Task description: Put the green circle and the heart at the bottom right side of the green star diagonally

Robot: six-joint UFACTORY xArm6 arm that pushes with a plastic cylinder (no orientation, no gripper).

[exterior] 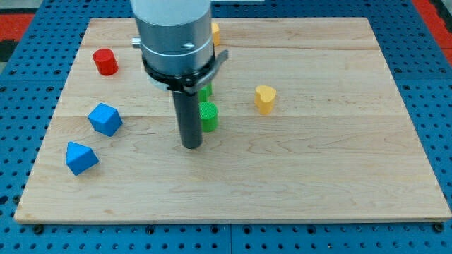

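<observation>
My tip [191,145] rests on the wooden board [318,176] just left of and slightly below the green circle [209,116], close to it or touching it. A second green block, likely the green star [205,90], sits right above the circle and is mostly hidden by the arm's grey body [174,35]. The yellow heart [265,99] stands alone to the right of the circle, a short way off.
A red cylinder [106,62] is at the upper left. Two blue blocks [104,118] [80,157] lie at the left side. A yellow block [215,32] peeks out behind the arm at the top. Blue pegboard [424,42] surrounds the board.
</observation>
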